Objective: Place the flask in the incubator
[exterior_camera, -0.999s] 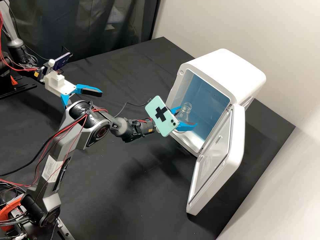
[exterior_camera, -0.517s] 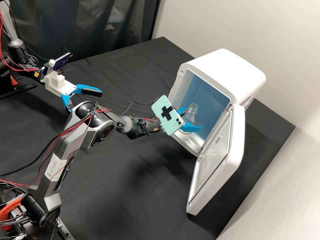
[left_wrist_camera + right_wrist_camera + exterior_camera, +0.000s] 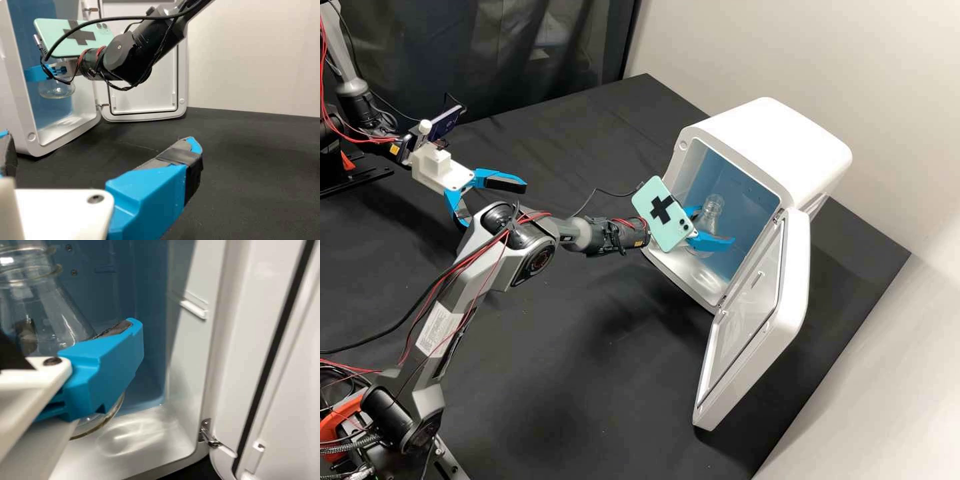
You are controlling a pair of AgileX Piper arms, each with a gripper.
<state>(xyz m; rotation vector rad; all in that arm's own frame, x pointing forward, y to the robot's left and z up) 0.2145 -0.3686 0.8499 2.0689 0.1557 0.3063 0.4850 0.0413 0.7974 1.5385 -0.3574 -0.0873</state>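
Right claw (image 3: 707, 228): clamped on the flask (image 3: 713, 211), and it's reaching right inside the incubator (image 3: 787, 143).
Flask: upright between the right claw's blue fingers (image 3: 105, 365), in the blue chamber.
Door (image 3: 753, 320): swung wide open, just beside the right claw.
Left claw (image 3: 480, 192): fingers spread with nothing between them, over the surface (image 3: 587, 347), well apart from the right claw.

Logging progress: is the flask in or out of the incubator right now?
In. The flask is past the incubator's open doorway, within the blue interior, held by the right gripper, shut on it.
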